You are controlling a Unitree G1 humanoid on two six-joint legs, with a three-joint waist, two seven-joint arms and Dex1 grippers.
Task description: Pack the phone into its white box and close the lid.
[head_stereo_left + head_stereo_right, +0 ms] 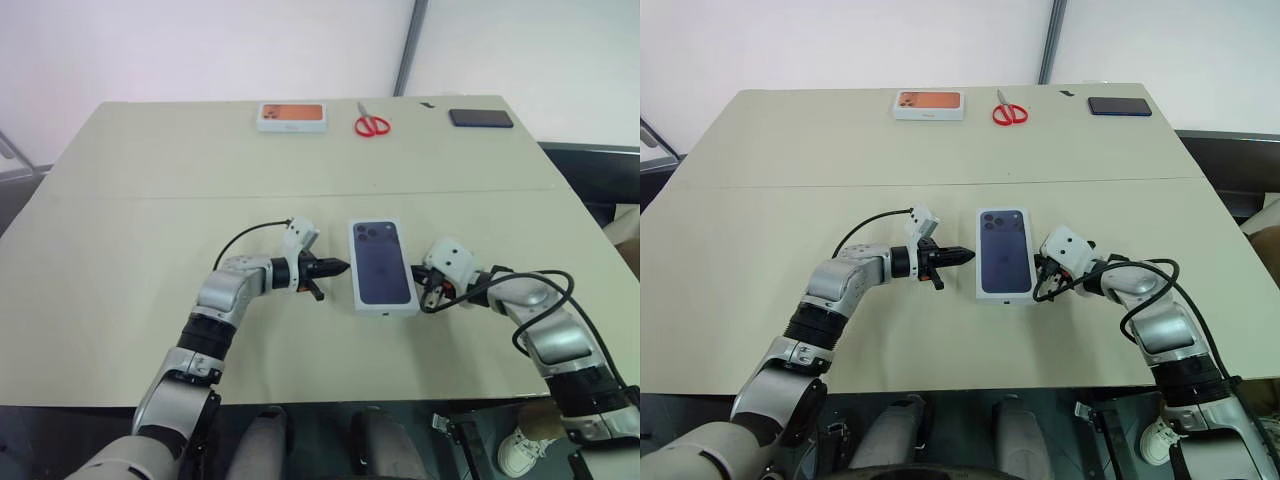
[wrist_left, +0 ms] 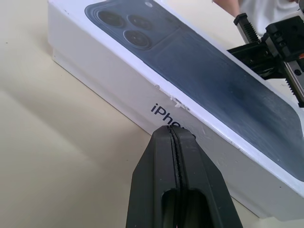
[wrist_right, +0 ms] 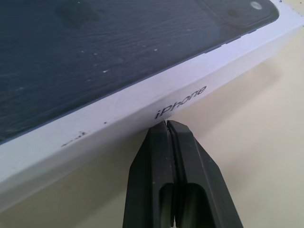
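Far table edge: orange-picture box [image 1: 292, 117], red scissors [image 1: 372, 124], black phone [image 1: 481, 118], well apart.

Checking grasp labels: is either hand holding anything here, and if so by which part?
Nothing is held. Both the left hand and right hand are shut empty, their tips at opposite long sides of the lid.

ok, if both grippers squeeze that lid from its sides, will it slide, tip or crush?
The lid looks like stiff cardboard lying flat and low, so tipping seems unlikely. Its white sides look smooth, and the shut left gripper and right gripper offer narrow tips, so it may slip or pivot. Scuffed edges suggest it dents easily.
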